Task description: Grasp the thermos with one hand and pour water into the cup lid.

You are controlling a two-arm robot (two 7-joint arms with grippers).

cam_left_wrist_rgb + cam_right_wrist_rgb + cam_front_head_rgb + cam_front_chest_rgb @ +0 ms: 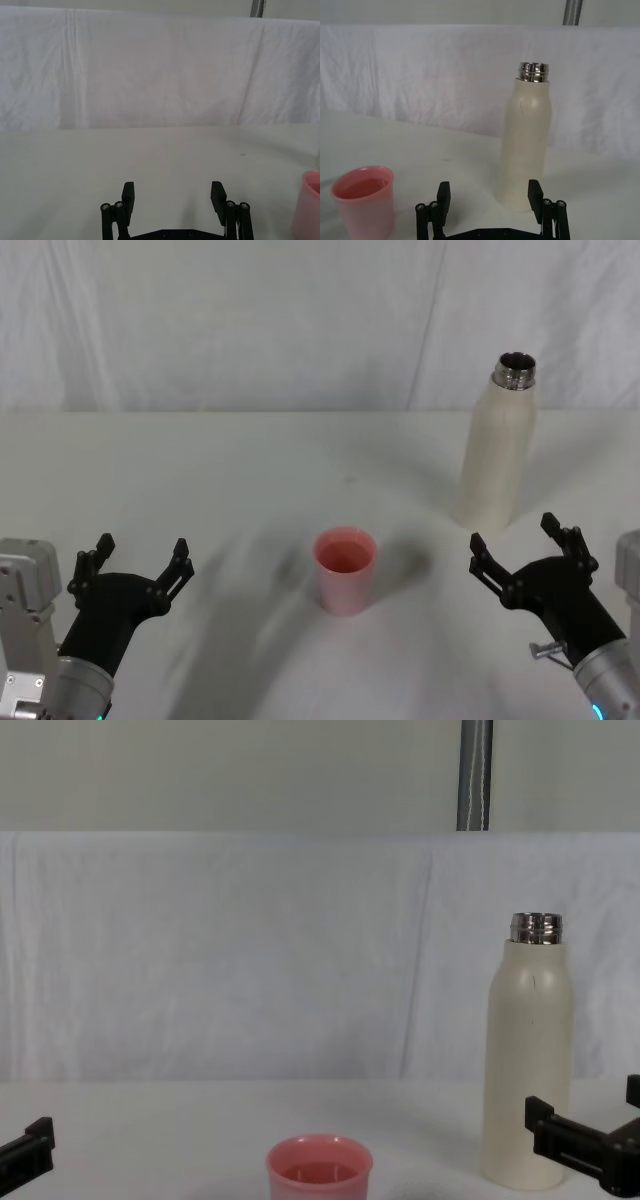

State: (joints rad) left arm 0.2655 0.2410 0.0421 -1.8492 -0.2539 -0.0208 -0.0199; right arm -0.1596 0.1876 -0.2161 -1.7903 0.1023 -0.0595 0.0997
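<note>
I see the thermos (497,455) upright on the white table (250,470), right gripper (523,543) just short of it, fingers apart. The cup lid stands mid-table; left gripper (141,562) spread, far left.

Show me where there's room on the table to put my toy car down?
The widest bare patch is the left half of the table, between the pink cup lid and the white curtain behind. There is also a gap between cup lid and bottle. It is tighter on the right, where the open right end effector sits just before the bottle. The open left end effector waits near-left.
</note>
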